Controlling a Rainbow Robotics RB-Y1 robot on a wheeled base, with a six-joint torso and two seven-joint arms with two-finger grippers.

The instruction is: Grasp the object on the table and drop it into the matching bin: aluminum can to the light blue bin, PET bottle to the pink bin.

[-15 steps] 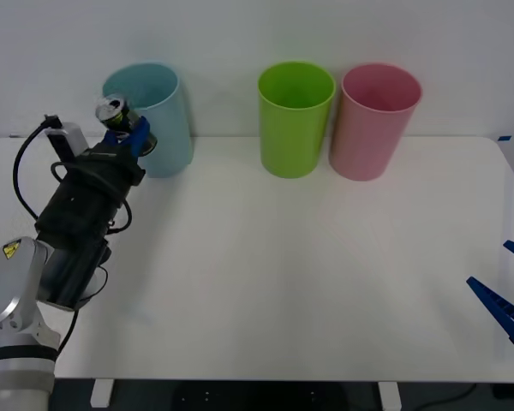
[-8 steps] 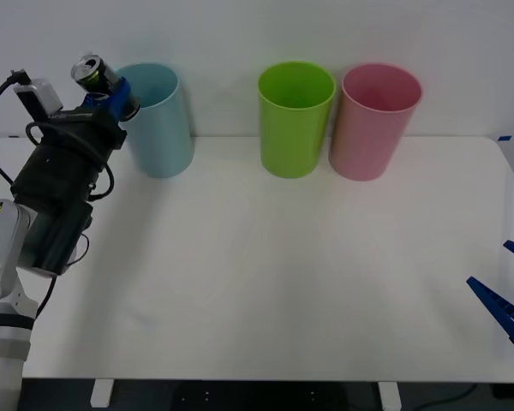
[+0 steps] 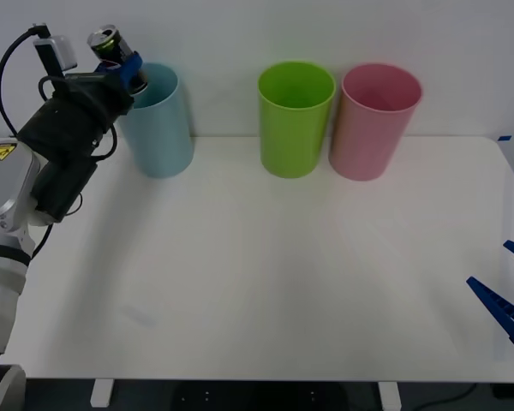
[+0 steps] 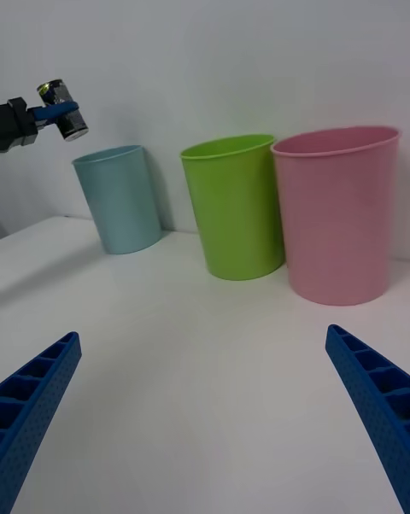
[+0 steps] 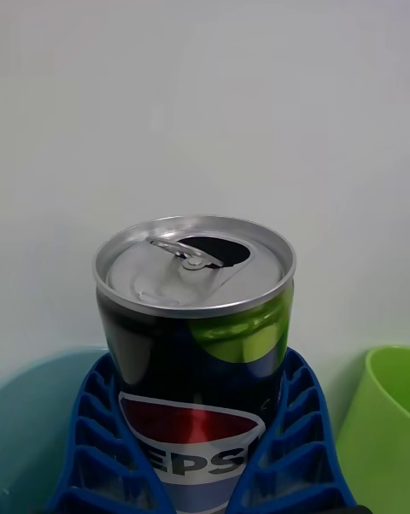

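Can held at the bin's near edge, could miss.
Front view, upper left: left gripper point(image 3: 122, 70) fingers clamp aluminum can point(image 3: 111, 44) beside light blue bin point(image 3: 158, 120) rim; release risks hitting tabletop point(image 3: 283, 257). Right wrist view: right gripper point(image 4: 205, 411) fingers wide, idle. Left wrist view: can upright.

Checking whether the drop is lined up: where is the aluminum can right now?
In the front view the aluminum can is off the table, gripped by the left gripper at far left, by the near-left rim of the light blue bin.
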